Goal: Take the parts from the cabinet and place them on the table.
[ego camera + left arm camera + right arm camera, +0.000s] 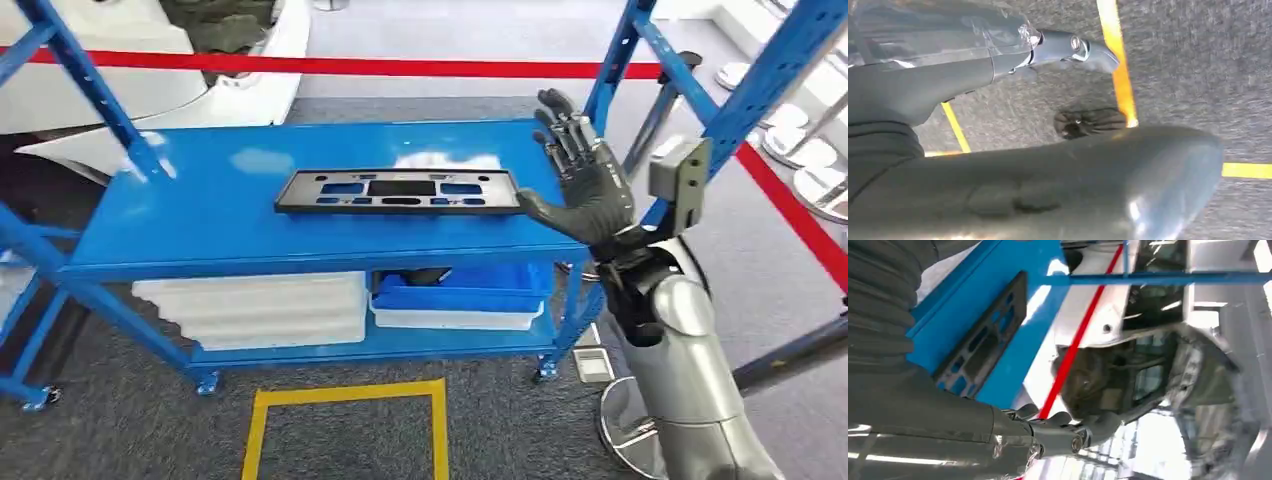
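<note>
- The blue shelf (200, 215) looks like painted metal, smooth and glossy, with light reflected on it.
- The dark panel (400, 190) is seen as matt plastic.
- The floor (120, 420) is covered in rough grey carpet.
- The white bins (260, 310) look like smooth plastic.

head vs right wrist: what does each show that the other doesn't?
Head view alone: the white bins and blue bin on the lower shelf, the yellow floor square, and the whole right hand open beside the shelf's right end. Right wrist alone: the ceiling lights overhead. Both: the black panel lying flat on the blue shelf, untouched, and the red tape.
</note>
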`<move>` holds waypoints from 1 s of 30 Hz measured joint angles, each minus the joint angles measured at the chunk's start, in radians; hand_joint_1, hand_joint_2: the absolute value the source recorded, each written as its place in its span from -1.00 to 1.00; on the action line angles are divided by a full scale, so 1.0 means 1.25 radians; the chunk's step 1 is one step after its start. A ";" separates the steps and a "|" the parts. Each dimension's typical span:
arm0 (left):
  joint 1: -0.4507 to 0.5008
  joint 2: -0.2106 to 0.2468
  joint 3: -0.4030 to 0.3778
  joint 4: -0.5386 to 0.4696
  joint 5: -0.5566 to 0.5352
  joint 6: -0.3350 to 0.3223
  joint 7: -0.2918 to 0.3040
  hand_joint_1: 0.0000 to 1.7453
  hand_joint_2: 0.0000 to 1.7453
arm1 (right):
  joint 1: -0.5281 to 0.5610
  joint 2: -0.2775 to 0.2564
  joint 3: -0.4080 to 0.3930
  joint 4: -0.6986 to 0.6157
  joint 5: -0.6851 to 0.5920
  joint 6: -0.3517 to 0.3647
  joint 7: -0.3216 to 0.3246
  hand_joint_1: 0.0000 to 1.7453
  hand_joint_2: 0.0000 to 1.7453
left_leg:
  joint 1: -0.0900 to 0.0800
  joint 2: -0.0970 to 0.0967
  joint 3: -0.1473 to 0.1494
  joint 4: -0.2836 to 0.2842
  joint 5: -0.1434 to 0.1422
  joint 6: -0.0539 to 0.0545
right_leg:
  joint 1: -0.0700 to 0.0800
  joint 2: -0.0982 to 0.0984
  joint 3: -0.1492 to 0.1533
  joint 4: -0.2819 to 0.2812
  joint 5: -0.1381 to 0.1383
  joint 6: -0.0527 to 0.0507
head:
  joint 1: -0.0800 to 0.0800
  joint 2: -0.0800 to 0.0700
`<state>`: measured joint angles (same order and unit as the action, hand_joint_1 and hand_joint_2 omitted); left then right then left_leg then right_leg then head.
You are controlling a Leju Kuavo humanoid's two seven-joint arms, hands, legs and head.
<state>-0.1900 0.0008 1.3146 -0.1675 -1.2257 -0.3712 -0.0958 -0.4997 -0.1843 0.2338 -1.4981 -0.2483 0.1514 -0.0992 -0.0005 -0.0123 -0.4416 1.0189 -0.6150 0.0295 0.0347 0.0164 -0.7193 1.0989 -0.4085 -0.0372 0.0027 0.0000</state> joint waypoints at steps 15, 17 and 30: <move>0.005 0.003 0.000 0.002 -0.002 -0.005 -0.001 -1.00 -1.00 | 0.003 -0.001 -0.004 -0.003 0.010 0.010 -0.004 -1.00 1.00 | 0.030 0.021 -0.176 0.023 0.146 -0.063 | -0.044 0.003 0.236 -0.086 -0.149 0.032 | -0.037 0.000; 0.002 0.005 0.000 0.002 0.000 -0.005 0.001 -1.00 -1.00 | -0.007 -0.001 -0.007 -0.006 0.010 0.010 -0.006 -1.00 1.00 | 0.025 0.017 -0.167 0.037 0.146 -0.041 | -0.047 0.007 0.246 -0.085 -0.152 0.043 | -0.019 0.000; -0.010 0.003 0.000 0.002 0.005 -0.004 0.010 -1.00 -1.00 | 0.006 0.000 -0.021 -0.006 0.013 0.011 -0.005 -1.00 1.00 | 0.015 0.007 -0.079 0.012 0.075 -0.024 | -0.026 -0.007 0.065 -0.018 -0.014 0.028 | 0.023 0.000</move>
<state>-0.2022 0.0042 1.3149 -0.1644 -1.2188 -0.3761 -0.0835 -0.4921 -0.1839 0.2079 -1.5061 -0.2319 0.1652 -0.1057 0.0179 -0.0040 -0.5403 1.0334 -0.5218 -0.0008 0.0018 0.0076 -0.6383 1.0758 -0.4256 -0.0021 0.0320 0.0000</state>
